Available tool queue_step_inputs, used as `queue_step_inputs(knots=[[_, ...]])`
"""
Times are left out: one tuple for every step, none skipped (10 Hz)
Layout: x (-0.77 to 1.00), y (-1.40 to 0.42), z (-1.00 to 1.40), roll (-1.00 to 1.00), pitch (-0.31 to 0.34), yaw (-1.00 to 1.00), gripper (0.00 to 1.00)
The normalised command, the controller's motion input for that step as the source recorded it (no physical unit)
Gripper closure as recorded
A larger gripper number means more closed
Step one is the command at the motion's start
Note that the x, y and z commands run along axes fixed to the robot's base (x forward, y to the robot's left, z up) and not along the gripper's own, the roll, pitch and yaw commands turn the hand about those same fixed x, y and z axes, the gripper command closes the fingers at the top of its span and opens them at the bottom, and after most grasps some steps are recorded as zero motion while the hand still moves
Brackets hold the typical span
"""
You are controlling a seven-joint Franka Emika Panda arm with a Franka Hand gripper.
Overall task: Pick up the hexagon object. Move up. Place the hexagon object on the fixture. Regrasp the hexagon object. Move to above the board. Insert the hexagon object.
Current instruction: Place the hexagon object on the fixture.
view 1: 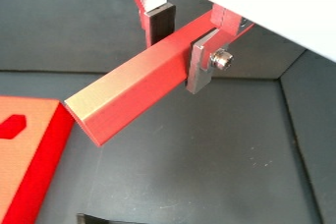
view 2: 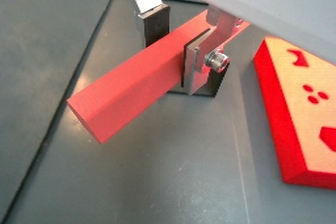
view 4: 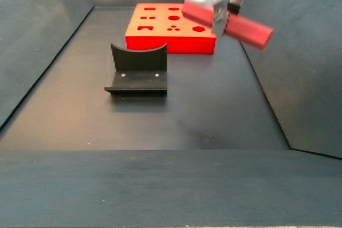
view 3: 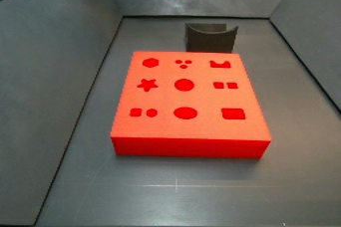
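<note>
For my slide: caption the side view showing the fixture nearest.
Pincer holds the hexagon object aloft, beside the fixture and board.

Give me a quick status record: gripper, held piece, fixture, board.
gripper: shut on the slim red-pink hexagon bar, raised above the floor
hexagon bar: held near its middle, clear of the floor, tilted in both wrist views
fixture: dark notched block, nothing on it
board: large flat red slab with shaped cut-outs, flat on the floor, cut-outs unfilled
</note>
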Motion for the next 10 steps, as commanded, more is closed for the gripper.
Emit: queue_step_inputs(knots=[[-0.01,0.01,0.43,0.11,0.110,0.03,1.00],[0.00,0.01,0.29,0.10,0.113,0.03,1.00],[1.00,-0.51,0.03,0.02,0.062,-1.00,1.00],[1.00,-0.51,0.00,0.02,0.066,-1.00,1.00],[1.00,-0.45,0.00,0.02,0.069,-1.00,1.00],[1.00,-0.41,0.00,0.02,0.076,-1.00,1.00],[1.00,-0.39,0.00,0.02,0.086,-1.00,1.00],[1.00,-0.36,0.00,0.02,0.097,-1.00,1.00],[1.00,-0.32,0.00,0.02,0.116,-1.00,1.00],[1.00,-0.29,0.00,0.02,0.135,-1.00,1.00]])
